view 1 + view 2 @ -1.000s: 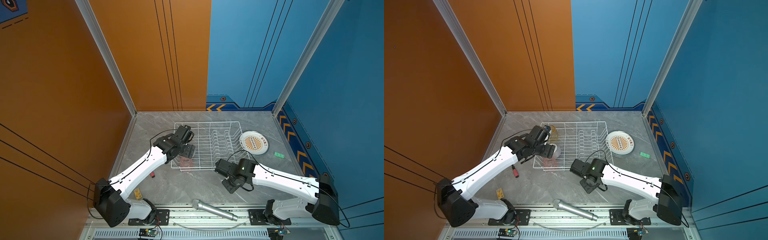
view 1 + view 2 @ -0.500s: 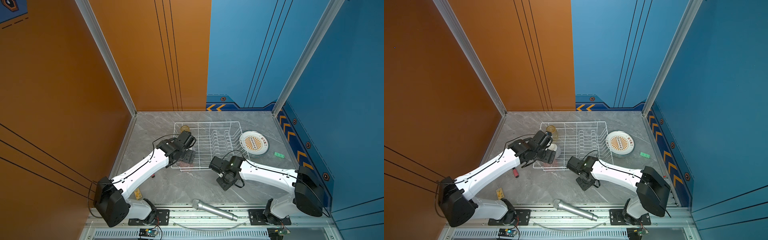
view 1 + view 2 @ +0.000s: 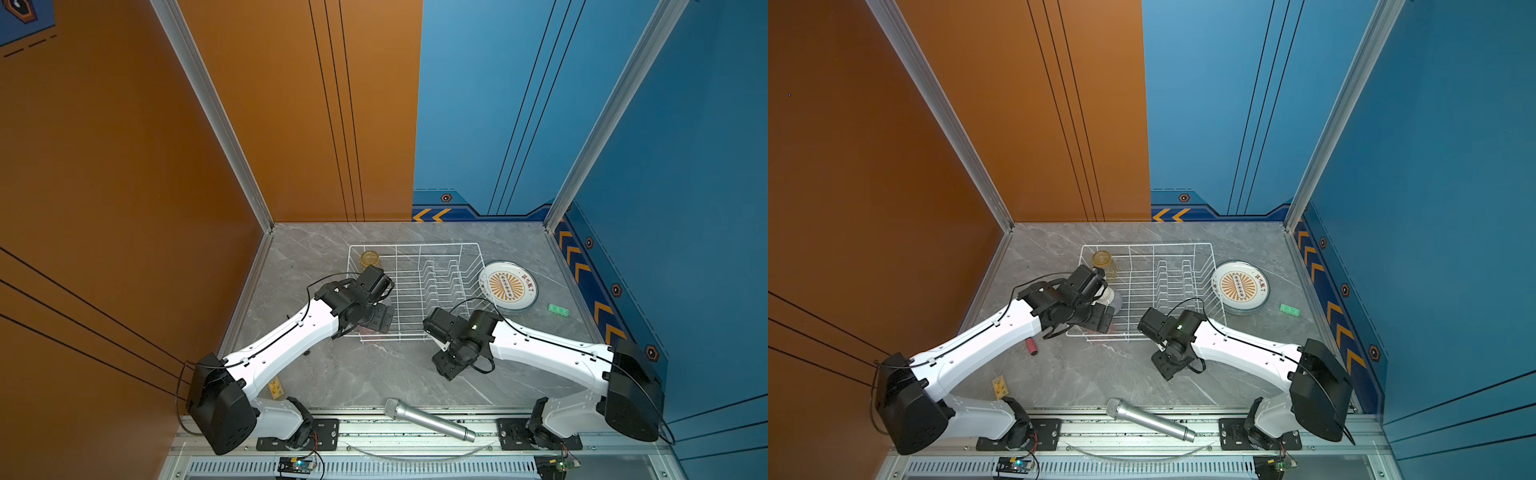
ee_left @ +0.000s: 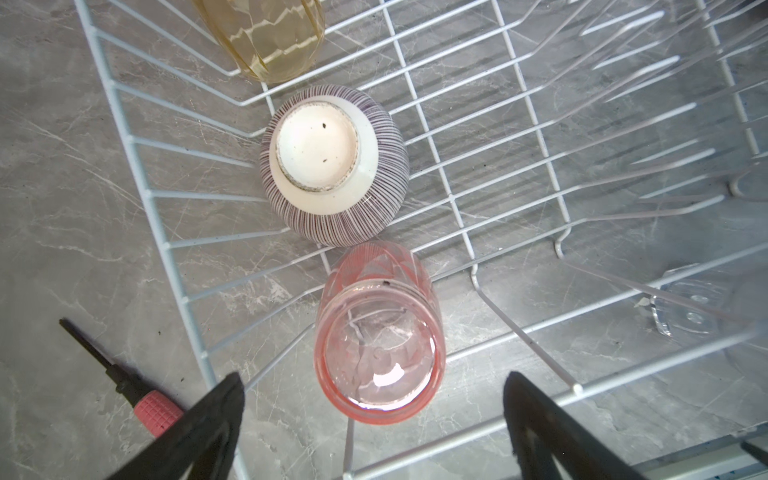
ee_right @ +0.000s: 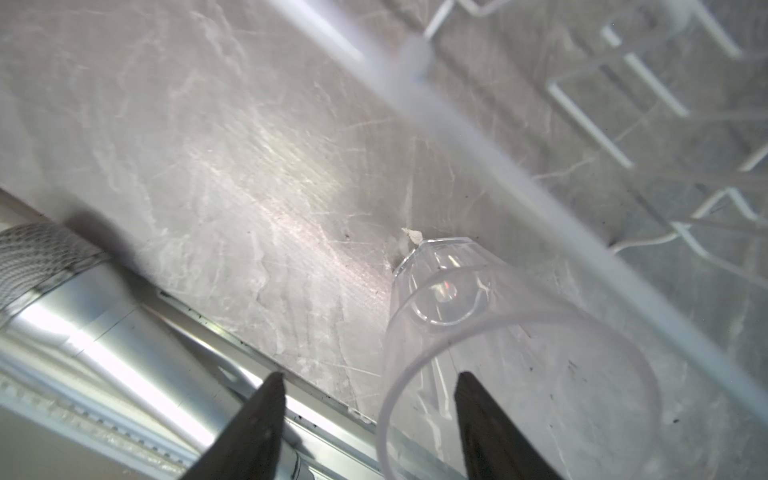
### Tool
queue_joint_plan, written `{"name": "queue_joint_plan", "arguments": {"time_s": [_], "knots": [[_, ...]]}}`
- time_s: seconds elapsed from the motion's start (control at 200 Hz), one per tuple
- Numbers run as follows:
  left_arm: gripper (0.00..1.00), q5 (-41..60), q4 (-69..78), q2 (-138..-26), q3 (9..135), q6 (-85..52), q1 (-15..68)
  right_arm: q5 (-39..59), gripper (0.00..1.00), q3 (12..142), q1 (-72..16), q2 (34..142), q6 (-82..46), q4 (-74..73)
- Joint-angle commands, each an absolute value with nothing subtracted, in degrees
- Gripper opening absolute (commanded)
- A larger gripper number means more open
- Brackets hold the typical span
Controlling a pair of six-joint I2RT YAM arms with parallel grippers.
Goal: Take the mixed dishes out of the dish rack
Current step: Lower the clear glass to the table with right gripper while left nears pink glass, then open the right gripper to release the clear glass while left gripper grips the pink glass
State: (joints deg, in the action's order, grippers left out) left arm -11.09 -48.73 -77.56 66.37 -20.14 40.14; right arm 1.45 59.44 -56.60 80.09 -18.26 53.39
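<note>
Left gripper [image 4: 372, 380], spread wide, hangs over the pink tumbler [image 4: 376, 316] in the dish rack's [image 3: 417, 245] near-left corner: centre it, lower, then close gently. Right gripper [image 5: 368, 380] stands released beside the clear tumbler [image 5: 440, 291] on the worktop [image 3: 374, 374].

The yellow translucent ribbed tumbler [image 4: 266, 37] runs off my left wrist view's edge; a rail of the white wire dish rack [image 5: 478, 124] is blurred in my right wrist view.
</note>
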Motion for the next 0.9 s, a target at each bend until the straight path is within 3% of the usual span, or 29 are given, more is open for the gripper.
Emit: {"name": "queue_joint_plan", "arguments": {"time_s": [0.0,0.175,0.566,0.896], "knots": [[0.99,-10.7,-50.8,-76.9,65.3,-21.3,40.6,5.8,0.78,63.0,-56.4,76.6,-17.4,53.4],[0.99,-11.5,-51.7,-79.8,65.4,-21.3,39.4,8.1,0.83,65.1,-56.2,74.7,-16.6,52.2],[1.0,-9.2,-51.3,-87.4,67.7,-20.8,38.6,7.4,0.84,63.9,-53.1,73.0,-16.3,51.4],[0.91,-7.6,-50.7,-91.5,68.7,-20.3,37.3,8.6,0.84,61.6,-50.0,71.2,-16.3,50.0]]}}
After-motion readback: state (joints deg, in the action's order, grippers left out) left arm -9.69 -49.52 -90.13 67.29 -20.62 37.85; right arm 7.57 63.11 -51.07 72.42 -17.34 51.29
